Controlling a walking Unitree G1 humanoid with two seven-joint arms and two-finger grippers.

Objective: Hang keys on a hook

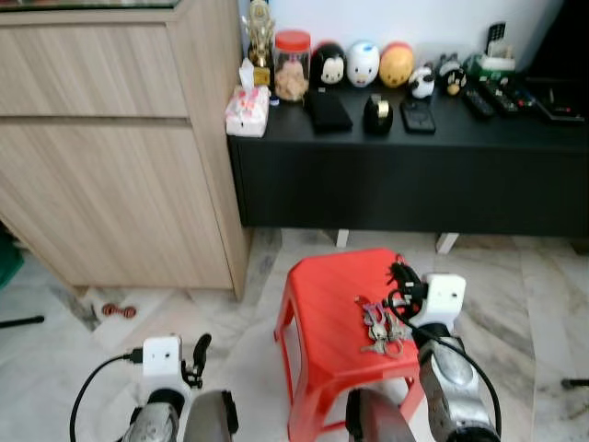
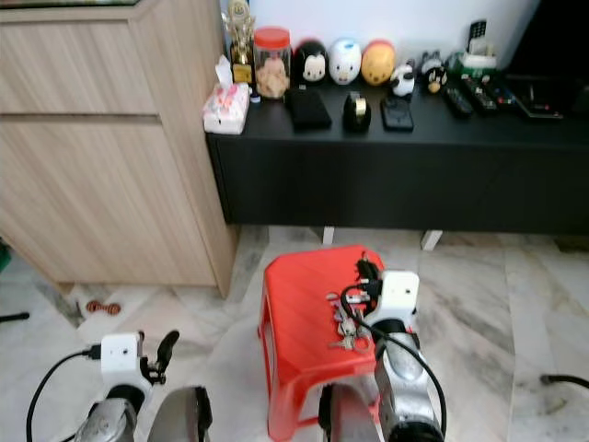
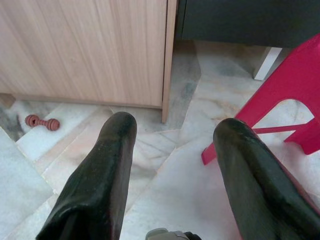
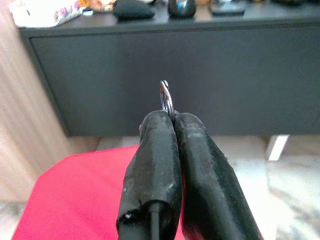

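A bunch of keys (image 1: 382,327) hangs low over the right part of a red plastic stool (image 1: 322,295), touching or nearly touching its top. My right gripper (image 4: 173,120) is shut on the bunch's metal key ring (image 4: 165,97), which sticks up between the fingertips. From the head, that gripper (image 1: 402,276) sits above the stool's right edge, pointing toward the black console. My left gripper (image 3: 175,130) is open with nothing in it, held low over the marble floor to the left of the stool (image 3: 280,95).
A light wooden cabinet (image 1: 110,166) stands at the left. A low black console (image 1: 414,175) runs along the back wall, carrying a jar, figurines, a tissue pack and remotes. A small red toy (image 1: 118,310) lies on the floor by the cabinet.
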